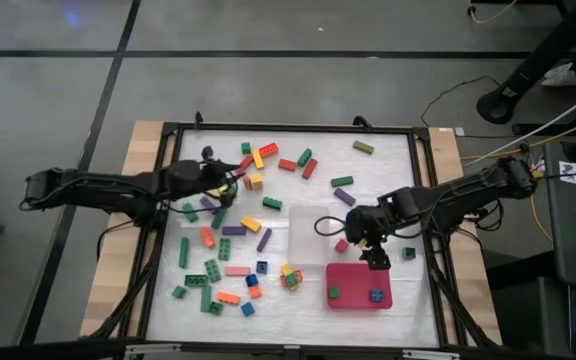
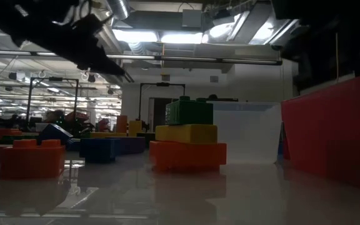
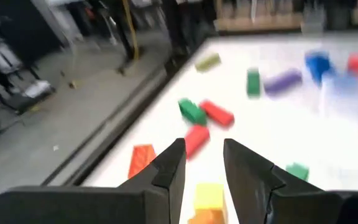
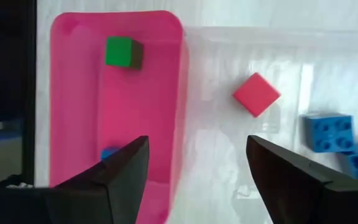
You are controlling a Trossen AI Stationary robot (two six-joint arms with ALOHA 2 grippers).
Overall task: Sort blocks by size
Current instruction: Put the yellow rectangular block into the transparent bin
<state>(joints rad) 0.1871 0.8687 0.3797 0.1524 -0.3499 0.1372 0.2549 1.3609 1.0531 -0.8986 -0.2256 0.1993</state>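
We're over the counter and the right gripper hangs above the far edge of the red tray, its fingers spread wide with nothing between them. Through the right wrist view we look down past those fingers at the tray, where a small green block sits at one end and a small blue block peeks out beside a fingertip. Just outside the tray's wall a red square block lies tilted on the counter beside the clear tub, apart from the tray. Across the counter, the left gripper hovers well above the scattered blocks on the left half, its fingers drawn narrow. In the left wrist view a yellow block shows in the slim gap between those fingers, but we cannot tell whether it is gripped or lying below. Most blocks lie loose across the counter's left and middle.
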